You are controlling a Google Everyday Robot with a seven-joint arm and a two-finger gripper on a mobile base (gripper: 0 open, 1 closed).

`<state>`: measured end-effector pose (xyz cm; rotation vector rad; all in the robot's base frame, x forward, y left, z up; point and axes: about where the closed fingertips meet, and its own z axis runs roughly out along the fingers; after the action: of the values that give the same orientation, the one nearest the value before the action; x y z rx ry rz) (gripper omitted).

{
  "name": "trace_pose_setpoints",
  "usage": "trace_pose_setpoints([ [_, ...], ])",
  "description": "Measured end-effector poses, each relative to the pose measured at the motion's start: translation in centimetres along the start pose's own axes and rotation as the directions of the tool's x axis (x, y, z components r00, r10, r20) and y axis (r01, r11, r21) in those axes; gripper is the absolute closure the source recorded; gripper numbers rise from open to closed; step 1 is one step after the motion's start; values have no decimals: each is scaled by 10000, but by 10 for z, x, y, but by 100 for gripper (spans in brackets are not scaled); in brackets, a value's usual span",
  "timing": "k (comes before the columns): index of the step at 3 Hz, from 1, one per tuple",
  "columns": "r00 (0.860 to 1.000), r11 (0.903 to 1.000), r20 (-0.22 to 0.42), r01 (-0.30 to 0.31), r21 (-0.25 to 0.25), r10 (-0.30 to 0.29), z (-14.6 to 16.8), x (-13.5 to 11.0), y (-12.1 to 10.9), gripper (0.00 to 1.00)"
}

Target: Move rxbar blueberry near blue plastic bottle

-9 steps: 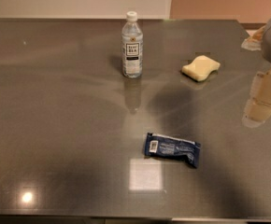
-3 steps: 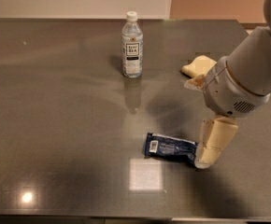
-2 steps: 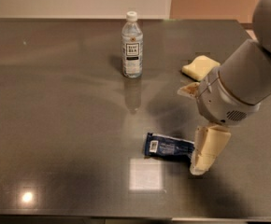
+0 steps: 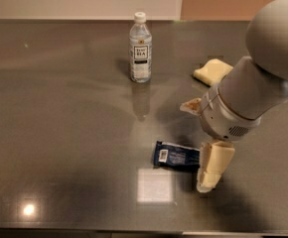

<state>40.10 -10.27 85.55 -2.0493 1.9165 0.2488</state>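
I see the grey surface point(image 4: 59, 133) | arm point(image 4: 253, 93) reaching in from the right | gripper point(image 4: 211, 175) low at the bar's right end, open | blue plastic bottle point(image 4: 140, 48) upright at the back | yellow sponge point(image 4: 212, 71) to its right | rxbar blueberry point(image 4: 176, 156) flat, front centre, well apart from the bottle

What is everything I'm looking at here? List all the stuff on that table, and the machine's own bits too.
blue plastic bottle: one, clear bluish with a white cap, upright at the far middle of the table.
rxbar blueberry: one, dark blue with a white patch, lying flat near the front.
sponge: one, pale yellow, far side, right of the bottle.
table: one, dark grey and glossy, under everything.
arm: one, light grey, reaching in from the right.
gripper: one, cream, pointing down by the bar's right end.
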Motion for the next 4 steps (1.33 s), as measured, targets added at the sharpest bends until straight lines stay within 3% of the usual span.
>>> trace_pose_setpoints([
  [3,9995,9994,-299,99,-319,-109,27,15,0,0],
  [4,9991,9990,-416,68,-448,-87,34,19,0,18],
])
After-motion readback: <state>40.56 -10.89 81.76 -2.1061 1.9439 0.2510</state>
